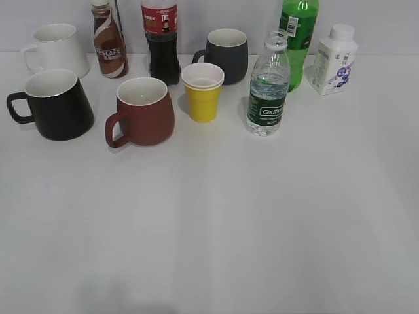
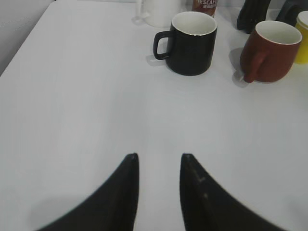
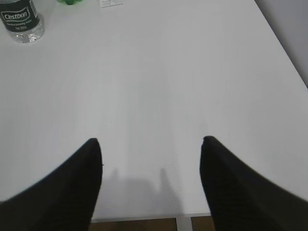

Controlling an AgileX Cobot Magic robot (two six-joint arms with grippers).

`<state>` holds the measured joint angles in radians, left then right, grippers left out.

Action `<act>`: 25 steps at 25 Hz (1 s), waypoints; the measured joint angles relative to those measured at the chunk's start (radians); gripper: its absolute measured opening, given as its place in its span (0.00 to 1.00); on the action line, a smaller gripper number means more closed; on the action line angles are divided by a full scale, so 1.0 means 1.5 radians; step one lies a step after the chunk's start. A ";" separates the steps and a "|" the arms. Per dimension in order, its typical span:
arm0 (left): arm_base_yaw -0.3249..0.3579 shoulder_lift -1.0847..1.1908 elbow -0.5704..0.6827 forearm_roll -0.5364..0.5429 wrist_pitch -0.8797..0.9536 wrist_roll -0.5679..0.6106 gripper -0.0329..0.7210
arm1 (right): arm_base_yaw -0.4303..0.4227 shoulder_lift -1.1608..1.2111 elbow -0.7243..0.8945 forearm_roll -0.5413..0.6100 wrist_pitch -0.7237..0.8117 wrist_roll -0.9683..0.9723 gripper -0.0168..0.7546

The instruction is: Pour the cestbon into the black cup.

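Observation:
The cestbon (image 1: 268,91), a clear uncapped bottle with a dark green label, stands upright at the right of the object row; its base shows in the right wrist view (image 3: 21,21) at the top left. The black cup (image 1: 55,104), glossy with a white inside and its handle to the left, stands at the far left; it also shows in the left wrist view (image 2: 188,42). My left gripper (image 2: 159,156) is open and empty over bare table, well short of the black cup. My right gripper (image 3: 150,140) is wide open and empty near the table's front edge. Neither gripper shows in the exterior view.
A brown-red mug (image 1: 143,111), yellow cup (image 1: 202,91) and dark grey mug (image 1: 226,53) stand between cup and bottle. Behind are a white mug (image 1: 55,49), Nescafe bottle (image 1: 109,40), cola bottle (image 1: 160,39), green soda bottle (image 1: 299,33) and white milk bottle (image 1: 334,60).

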<state>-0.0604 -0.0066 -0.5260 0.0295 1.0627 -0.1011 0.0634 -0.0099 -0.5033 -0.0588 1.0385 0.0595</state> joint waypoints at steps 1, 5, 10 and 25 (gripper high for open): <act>0.000 0.000 0.000 0.000 0.000 0.000 0.34 | 0.000 0.000 0.000 0.000 0.000 0.000 0.65; 0.000 0.000 0.000 0.000 0.000 0.000 0.34 | 0.000 0.000 0.000 0.000 0.000 0.000 0.65; 0.000 0.000 0.000 0.000 0.000 0.000 0.34 | 0.000 0.000 0.000 0.000 0.000 0.000 0.65; 0.000 0.088 -0.001 -0.004 -0.546 0.000 0.35 | 0.000 0.000 0.000 0.000 0.000 0.000 0.65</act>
<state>-0.0604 0.1258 -0.5269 0.0239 0.2436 -0.1011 0.0634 -0.0099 -0.5033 -0.0588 1.0385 0.0595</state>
